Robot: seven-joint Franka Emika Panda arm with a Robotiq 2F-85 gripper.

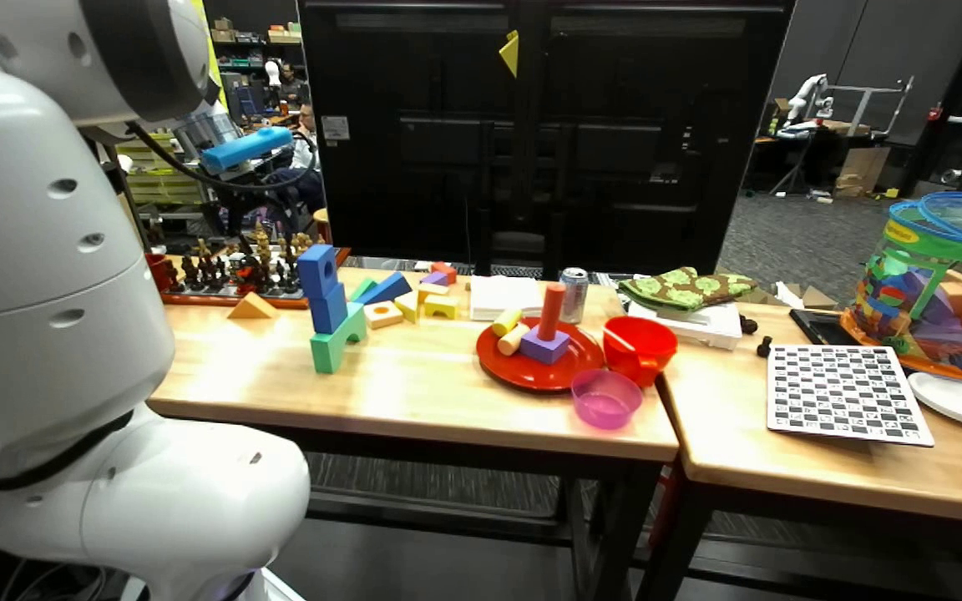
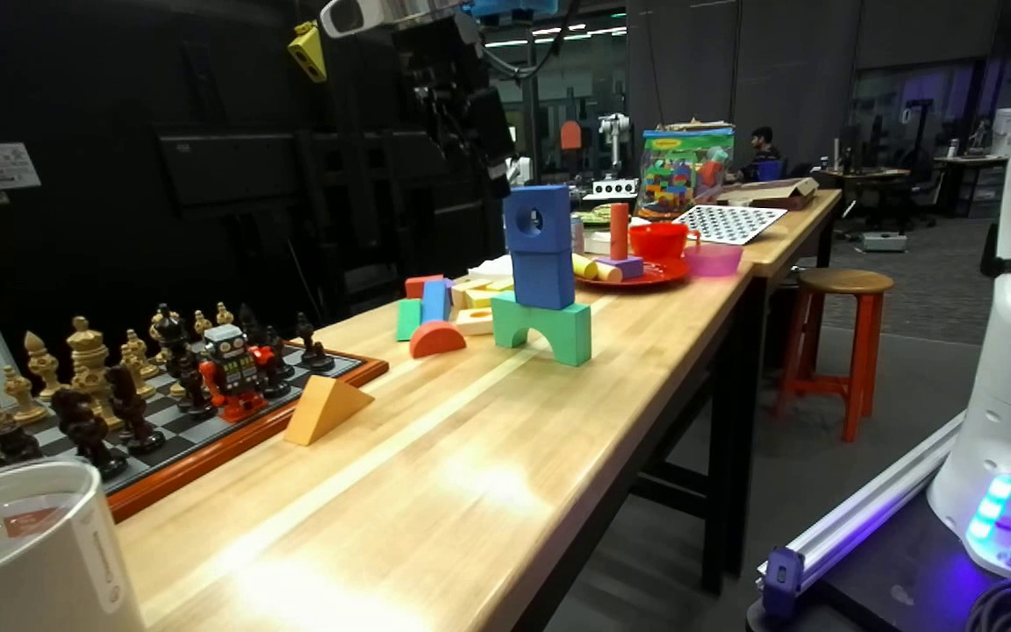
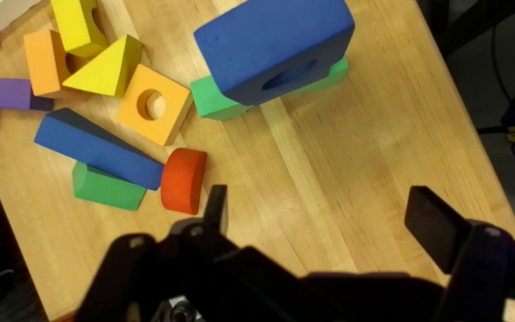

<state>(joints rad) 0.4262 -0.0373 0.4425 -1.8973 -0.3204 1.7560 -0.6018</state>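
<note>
There is room between the left tower [image 1: 331,310] and right plate [image 1: 523,377], but blocks [image 1: 441,302] crowd the far side.

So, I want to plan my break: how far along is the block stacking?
Done, it seems: the lower blue block stands on the green arch, topped by the holed blue block. In hand: nothing; the gripper is open, with no block between its jaws. Perhaps left: the red half-round block and the orange triangular block rest on the table, unstacked.

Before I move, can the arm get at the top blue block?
Likely yes: the gripper is open and empty, and nothing sits on the top blue block or visibly crowds its sides.
</note>
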